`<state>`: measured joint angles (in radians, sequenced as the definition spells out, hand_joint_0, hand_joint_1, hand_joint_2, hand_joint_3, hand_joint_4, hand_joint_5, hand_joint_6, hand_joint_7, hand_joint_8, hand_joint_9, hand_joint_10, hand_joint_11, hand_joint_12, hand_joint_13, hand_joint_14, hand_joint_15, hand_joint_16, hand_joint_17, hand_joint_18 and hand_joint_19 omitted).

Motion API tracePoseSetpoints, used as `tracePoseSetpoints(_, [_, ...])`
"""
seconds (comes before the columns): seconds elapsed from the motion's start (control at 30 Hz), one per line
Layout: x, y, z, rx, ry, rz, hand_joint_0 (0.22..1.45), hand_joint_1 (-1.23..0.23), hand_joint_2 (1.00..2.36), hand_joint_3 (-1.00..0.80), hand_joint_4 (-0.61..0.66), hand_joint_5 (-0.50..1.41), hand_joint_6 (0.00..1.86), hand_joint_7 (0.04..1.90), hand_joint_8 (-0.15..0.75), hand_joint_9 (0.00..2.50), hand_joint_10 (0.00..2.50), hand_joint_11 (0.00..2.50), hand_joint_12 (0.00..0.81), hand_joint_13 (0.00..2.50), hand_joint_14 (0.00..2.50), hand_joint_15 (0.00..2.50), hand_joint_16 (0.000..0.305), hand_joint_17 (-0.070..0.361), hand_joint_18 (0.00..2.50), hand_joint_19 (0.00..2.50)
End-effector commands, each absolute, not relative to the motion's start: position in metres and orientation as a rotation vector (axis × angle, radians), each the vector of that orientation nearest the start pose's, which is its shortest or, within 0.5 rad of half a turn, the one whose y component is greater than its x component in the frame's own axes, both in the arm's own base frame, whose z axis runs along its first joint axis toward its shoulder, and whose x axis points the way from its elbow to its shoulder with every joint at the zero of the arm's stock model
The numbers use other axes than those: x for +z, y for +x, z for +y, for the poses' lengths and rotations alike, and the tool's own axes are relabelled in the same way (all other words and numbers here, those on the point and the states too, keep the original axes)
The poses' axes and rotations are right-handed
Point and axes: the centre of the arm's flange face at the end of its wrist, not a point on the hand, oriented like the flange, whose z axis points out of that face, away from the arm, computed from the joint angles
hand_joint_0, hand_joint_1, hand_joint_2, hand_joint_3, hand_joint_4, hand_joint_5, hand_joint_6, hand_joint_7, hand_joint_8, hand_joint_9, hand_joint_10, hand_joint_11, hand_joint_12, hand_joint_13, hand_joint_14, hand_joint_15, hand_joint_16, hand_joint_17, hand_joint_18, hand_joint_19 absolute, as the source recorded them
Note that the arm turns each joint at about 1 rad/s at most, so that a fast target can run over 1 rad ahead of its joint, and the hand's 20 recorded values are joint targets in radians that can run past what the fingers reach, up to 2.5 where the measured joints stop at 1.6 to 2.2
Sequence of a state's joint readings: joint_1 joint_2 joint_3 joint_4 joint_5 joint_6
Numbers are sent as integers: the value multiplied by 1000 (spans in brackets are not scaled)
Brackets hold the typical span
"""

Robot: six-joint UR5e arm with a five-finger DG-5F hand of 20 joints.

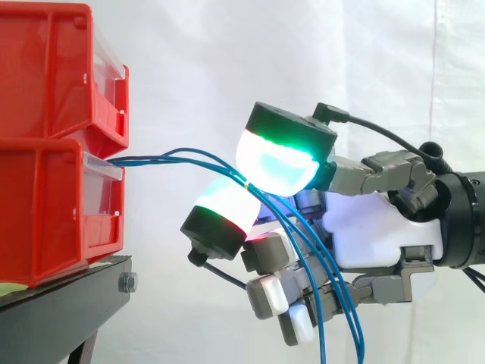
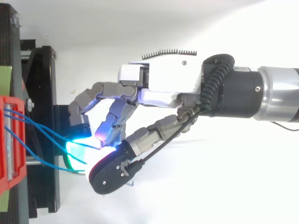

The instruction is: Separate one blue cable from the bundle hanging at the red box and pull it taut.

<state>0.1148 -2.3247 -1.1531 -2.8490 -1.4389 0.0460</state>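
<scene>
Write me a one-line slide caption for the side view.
The hand pinches the blue cables from the lower red bin between two glowing-tipped fingers; beyond the pinch they hang down.

Black stand [image 1: 68,307] carries two stacked red bins: lower red bin [image 1: 45,212] seated on its top, upper red bin [image 1: 53,68] resting on the lower. A pale green sheet [image 1: 10,289] lies between lower bin and stand top. One bolt [image 1: 127,283] sits in the stand's front edge.

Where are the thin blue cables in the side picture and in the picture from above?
Side view: the thin blue cables leave the stacked red plastic bins at left, pass between the glowing pads of the hand at centre, then hang to the bottom edge.
Top view: they run from the bins at the left edge rightward to the pads.
Shared landmark: the bins' front, where the cables come out.
</scene>
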Motion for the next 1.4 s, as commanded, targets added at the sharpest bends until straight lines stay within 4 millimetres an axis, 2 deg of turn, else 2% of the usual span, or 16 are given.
tracePoseSetpoints(0.0, [238,767,-59,1204,1279,1206,679,-824,1000,-500,110,-195,848,1069,276,1031,29,1069,357,952,23,698,45,102,895,675])
tracePoseSetpoints(0.13, [239,767,-59,1203,1280,1205,722,-921,1000,-500,80,-188,850,1079,273,1036,31,1077,349,959,25,698,44,100,896,630])
tracePoseSetpoints(0.23, [239,767,-59,1202,1281,1206,733,-942,1000,-500,76,-185,848,1094,271,1023,31,1061,347,950,25,688,44,99,886,603])
tracePoseSetpoints(0.33, [238,767,-59,1203,1280,1205,679,-940,1000,-500,88,-184,847,1098,270,1021,31,1063,344,945,24,699,43,98,876,621])
tracePoseSetpoints(0.47, [240,767,-59,1204,1279,1204,561,-802,1000,-500,113,-171,823,1065,286,1049,30,1057,356,948,25,697,45,102,887,670])
tracePoseSetpoints(0.7, [238,767,-59,1203,1280,1205,552,-705,1000,-500,126,-138,735,1135,284,1047,30,1040,360,946,24,701,46,105,888,676])
tracePoseSetpoints(0.87, [239,767,-59,1202,1281,1206,615,-628,1000,-500,114,-124,681,1210,280,1046,31,1006,352,938,24,700,45,101,871,706])
tracePoseSetpoints(1.0, [240,767,-59,1204,1279,1204,615,-685,1010,-385,69,-132,682,1267,284,1019,30,1012,357,930,25,700,46,103,875,707])
tracePoseSetpoints(1.03, [240,767,-58,1205,1278,1205,609,-720,1016,-313,88,-153,732,1203,289,1018,31,1025,360,929,24,713,46,104,876,705])
tracePoseSetpoints(1.13, [239,767,-59,1203,1280,1205,622,-776,1019,-267,89,-174,775,1141,286,1002,31,1030,360,924,23,705,46,104,864,697])
tracePoseSetpoints(1.3, [238,767,-59,1202,1282,1208,747,-904,1010,-393,49,-198,824,1046,265,973,30,1039,351,917,25,687,45,102,870,629])
tracePoseSetpoints(1.37, [239,767,-59,1202,1282,1208,765,-910,1005,-449,44,-198,834,1027,265,975,30,1042,349,923,23,688,45,100,868,623])
